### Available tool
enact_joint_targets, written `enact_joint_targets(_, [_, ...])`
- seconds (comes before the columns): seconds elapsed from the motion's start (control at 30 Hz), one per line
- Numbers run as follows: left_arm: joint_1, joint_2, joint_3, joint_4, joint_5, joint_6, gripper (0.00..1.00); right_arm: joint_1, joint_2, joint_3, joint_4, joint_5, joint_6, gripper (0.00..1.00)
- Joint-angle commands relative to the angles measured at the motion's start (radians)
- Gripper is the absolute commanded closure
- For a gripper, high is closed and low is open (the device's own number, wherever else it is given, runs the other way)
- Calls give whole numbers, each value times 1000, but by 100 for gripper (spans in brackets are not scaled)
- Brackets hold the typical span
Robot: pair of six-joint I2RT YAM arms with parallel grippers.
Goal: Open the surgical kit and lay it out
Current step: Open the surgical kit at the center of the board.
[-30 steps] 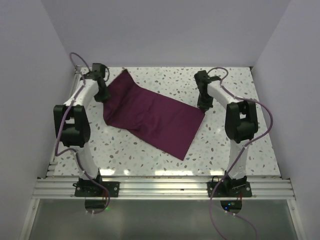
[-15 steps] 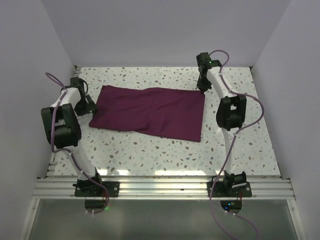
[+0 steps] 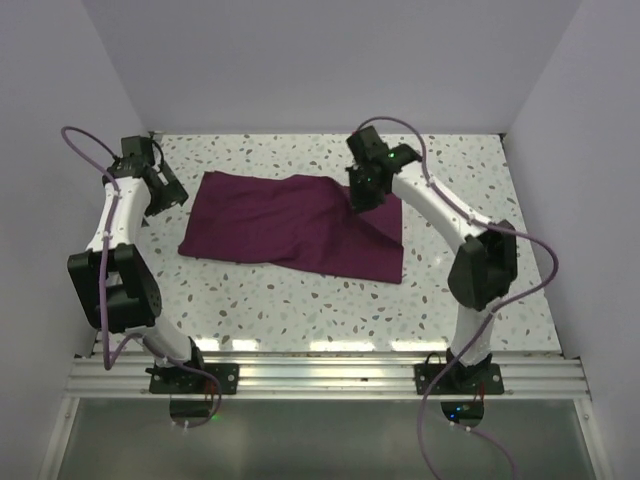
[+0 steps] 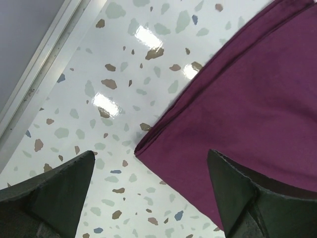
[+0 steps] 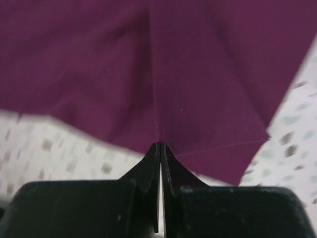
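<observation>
Seen from above, your two arms stood bolted to the aluminium rail (image 3: 320,378) along the near edge of the speckled desk (image 3: 300,310). The left arm (image 3: 112,290) reached up the left edge toward the far-left corner. The right arm (image 3: 480,265) bent in from the right side toward the middle of the far half.

Beyond a bare strip of desk, the maroon cloth wrap (image 3: 280,225) lay spread as a rough rectangle across the middle. Its long sides ran left to right, and it sat nearer the far edge than the near one. Soft wrinkles crossed its surface, and an edge of cloth ran from its far-right part down to about the middle of its right side.

At the cloth's left end, your left gripper (image 3: 168,193) hung just beside the fabric, toward the desk's far-left corner. Its wrist camera showed the jaws spread wide and holding nothing. A corner of the wrap (image 4: 257,99) lay flat on the desk, seen between the two dark fingers (image 4: 54,188).

Over the far-right part of the cloth, your right gripper (image 3: 362,195) pointed down onto the fabric. Its wrist camera showed the tips pressed together on a pinch of the wrap (image 5: 198,64), with a raised ridge of cloth running away from them.
</observation>
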Motion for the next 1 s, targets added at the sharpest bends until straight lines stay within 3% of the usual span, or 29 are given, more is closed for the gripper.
enact_joint_targets(0.0, [2,-74,55,2,27,-29,0,234,-266,-186,-54,-132,-48,100])
enact_joint_targets(0.13, [2,-130,57,6,24,-61,0,506,-463,-530,-140,-113,42,100])
enact_joint_targets(0.3, [2,-188,63,-7,-18,-86,0,825,-605,-785,-234,-148,277,100])
enact_joint_targets(0.37, [2,-208,60,-8,-22,-95,0,905,-674,-833,-257,-144,372,100])
enact_joint_targets(0.57, [2,-222,38,-11,-10,-95,1,913,-807,-944,-313,-173,448,100])
enact_joint_targets(0.6, [2,-223,37,-14,-10,-95,1,913,-809,-946,-330,-169,449,88])
enact_joint_targets(0.63, [2,-229,31,-8,-9,-94,1,913,-809,-938,-365,-147,451,53])
enact_joint_targets(0.67, [2,-234,14,-5,-7,-92,1,913,-795,-924,-381,-121,449,2])
enact_joint_targets(0.83, [2,-243,-25,19,7,-84,1,896,-673,-705,-413,51,388,2])
enact_joint_targets(0.9, [2,-243,-41,30,23,-78,1,837,-569,-595,-407,117,366,2])
enact_joint_targets(0.97, [2,-243,-70,62,45,-69,1,697,-522,-548,-361,135,337,1])
